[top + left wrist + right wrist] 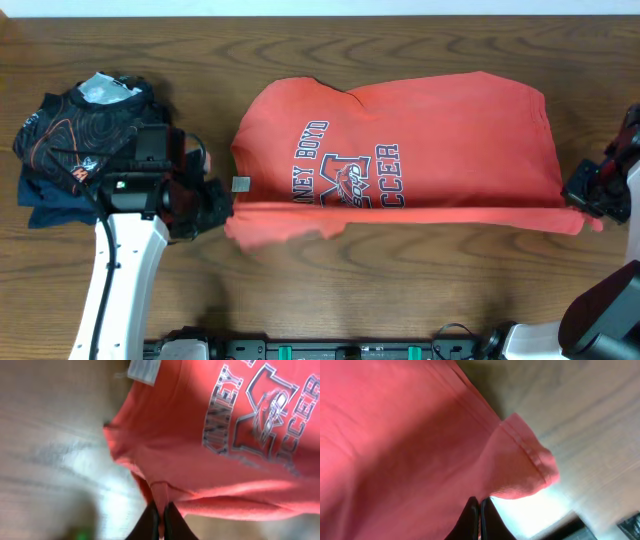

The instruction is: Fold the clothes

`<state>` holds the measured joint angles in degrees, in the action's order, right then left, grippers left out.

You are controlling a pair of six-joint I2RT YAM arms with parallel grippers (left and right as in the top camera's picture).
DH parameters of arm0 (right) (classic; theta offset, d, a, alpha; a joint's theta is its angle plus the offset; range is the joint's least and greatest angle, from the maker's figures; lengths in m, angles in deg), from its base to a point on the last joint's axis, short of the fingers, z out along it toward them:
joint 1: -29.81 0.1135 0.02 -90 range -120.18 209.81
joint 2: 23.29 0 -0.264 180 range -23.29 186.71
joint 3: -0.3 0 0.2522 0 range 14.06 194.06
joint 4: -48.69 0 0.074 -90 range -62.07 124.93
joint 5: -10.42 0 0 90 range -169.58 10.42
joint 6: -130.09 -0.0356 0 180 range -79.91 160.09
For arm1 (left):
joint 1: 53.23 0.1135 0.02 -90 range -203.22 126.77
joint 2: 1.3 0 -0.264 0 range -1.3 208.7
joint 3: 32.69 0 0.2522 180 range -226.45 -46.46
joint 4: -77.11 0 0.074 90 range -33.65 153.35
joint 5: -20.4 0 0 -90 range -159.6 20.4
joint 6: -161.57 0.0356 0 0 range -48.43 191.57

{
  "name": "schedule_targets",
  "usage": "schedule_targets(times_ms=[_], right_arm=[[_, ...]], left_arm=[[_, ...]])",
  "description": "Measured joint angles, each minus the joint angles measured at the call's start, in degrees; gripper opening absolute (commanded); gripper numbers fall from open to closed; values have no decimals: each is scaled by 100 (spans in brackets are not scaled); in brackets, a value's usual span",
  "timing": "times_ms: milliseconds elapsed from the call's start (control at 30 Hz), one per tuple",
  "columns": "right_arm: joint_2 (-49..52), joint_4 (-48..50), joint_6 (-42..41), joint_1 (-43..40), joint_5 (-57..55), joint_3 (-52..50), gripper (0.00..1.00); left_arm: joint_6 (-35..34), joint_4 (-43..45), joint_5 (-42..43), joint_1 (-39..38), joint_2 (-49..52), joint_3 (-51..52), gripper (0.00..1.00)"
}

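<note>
T-shirt [440,130], coral-red and short-sleeved, lies across the middle of the worktop [330,50] with its long axis running left to right in the overhead view. The neck end points to the robot's left, where a small white neck label [240,183] shows, and the hem end points to the right. Its near edge is raised into a straight, taut line strung between the two arms, and part of the body is folded over beneath it.

The chest print is navy and white block lettering turned sideways, with the letter tops toward the neck end. "NEY BOYD" can be read in one line and "CCER" in another, with a graphic between them. The rest of each word is hidden under the fold. The writing on the neck label is too small to read.

The left gripper [222,207] has its fingers [150,522] closed tight on a pinch of the shirt's edge at the neck end. The right gripper [578,197] has its fingers [467,520] clamped on the fabric beside a hemmed corner.

The worktop is dark brown wood with a strong grain. At its left end a black garment with orange contour lines [80,125] sits on a navy-blue garment [50,208], just beside the left arm. A pale strip runs along the far edge.
</note>
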<state>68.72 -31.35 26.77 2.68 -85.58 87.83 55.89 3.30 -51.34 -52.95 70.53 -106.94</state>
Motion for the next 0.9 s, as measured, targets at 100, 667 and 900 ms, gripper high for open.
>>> schedule_targets(times_ms=[100,667,900], right_arm=[[2,503,15,52,63,-192,1],[31,3283,35,142,636,-1419,4],[31,3705,35,140,649,-1467,4]], left_arm=[[-120,378,11,0,192,2,6],[-254,1829,87,0,1580,4,6],[-254,2243,63,7,1923,4,6]])
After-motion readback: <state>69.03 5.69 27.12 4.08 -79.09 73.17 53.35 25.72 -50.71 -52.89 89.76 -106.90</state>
